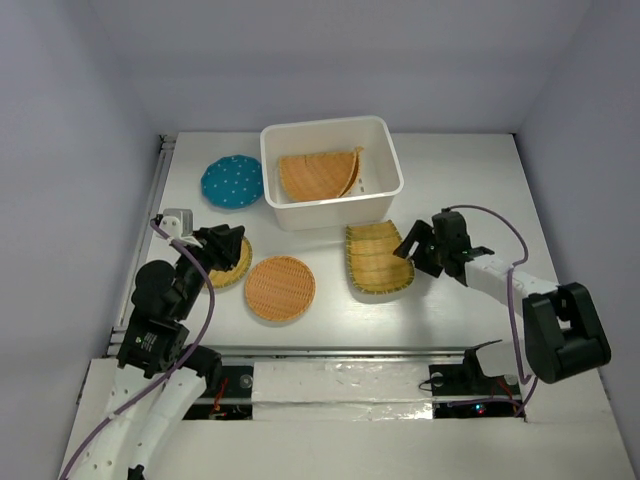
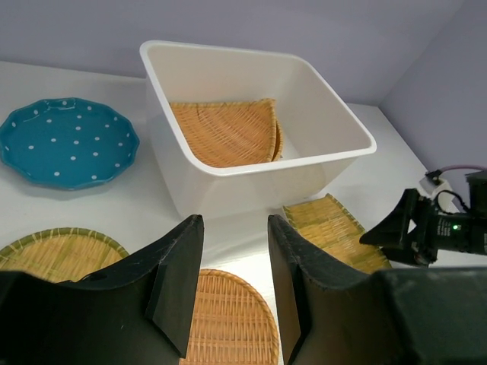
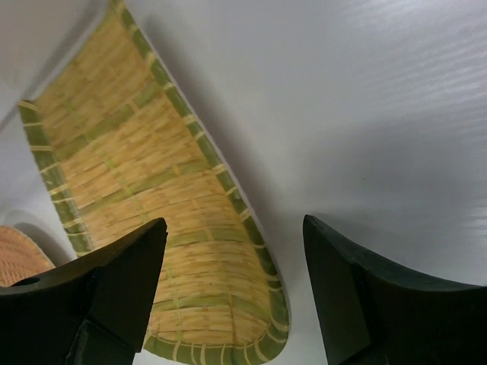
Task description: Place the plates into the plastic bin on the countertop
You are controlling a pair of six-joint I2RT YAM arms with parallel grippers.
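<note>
Plates point(image 1: 318, 175): two orange woven ones lie stacked in the plastic bin point(image 1: 385, 135), which sits by the far edge of the desk point(image 1: 470, 180), about mid-width. Four are not yet in:
- The teal dotted plate point(image 1: 232, 182) is just left of the bin, toward the far-left corner.
- The round yellow-green plate point(image 1: 236, 266) is nr the left edge.
- The round orange plate point(image 1: 280, 288) is beside it, closer to the near edge.
- The scoop-shaped plate point(image 1: 376, 258) is mid-desk, just in front of the bin.

All four lie flat and apart, so each rim is free to pinch, prob. one at a time.

Right gripper point(image 3: 232, 228): jaws spread wide, holding nothing. In the wrist view one finger is over the scoop plate's weave and the other over bare desk, w/ the green rim running between. That looks like a lineup for an edge pinch. Can't tell if the tips touch yet. The arm reaches from the near-right corner w/ the forearm angled in toward mid-desk and the wrist pitched down.

Left gripper point(image 2: 234, 228): jaws apart, empty. The arm is folded up by the near-left corner, and the gripper sits high over the round yellow-green plate, facing the bin. It prob. waits there so the lane to the bin is free for the right arm.
</note>
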